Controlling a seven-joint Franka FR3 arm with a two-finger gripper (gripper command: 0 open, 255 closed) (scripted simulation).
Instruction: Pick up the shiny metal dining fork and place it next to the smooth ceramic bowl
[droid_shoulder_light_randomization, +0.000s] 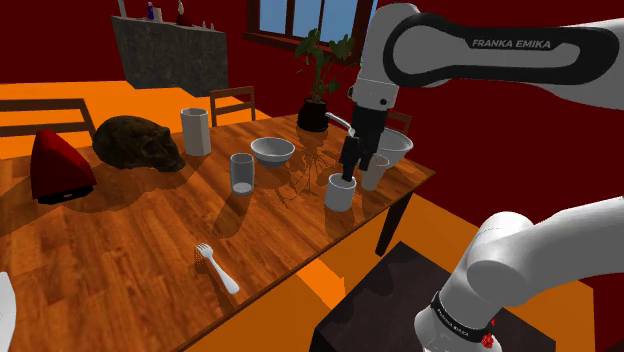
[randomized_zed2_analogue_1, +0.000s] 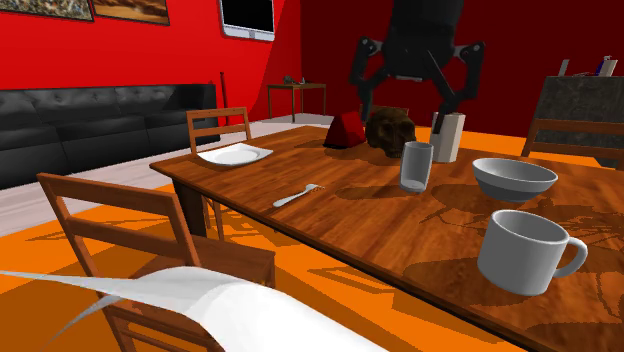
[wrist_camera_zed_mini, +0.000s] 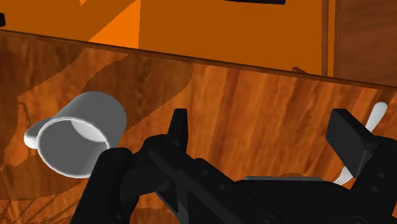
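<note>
Wide-open and empty, the pincer (wrist_camera_zed_mini: 264, 126) hangs near the mug (wrist_camera_zed_mini: 83, 133), with the fork (droid_shoulder_light_randomization: 218, 268) by its right finger in the wrist view, so approaching and lowering over the fork likely comes next.

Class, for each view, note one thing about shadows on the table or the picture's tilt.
Shoulder view: a branching shadow lies on the table between bowl and mug. Second exterior view: dark shadows lie beside the glass and bowl. Wrist view: the table edge slants; a broad shadow darkens the wood by the mug.
</note>
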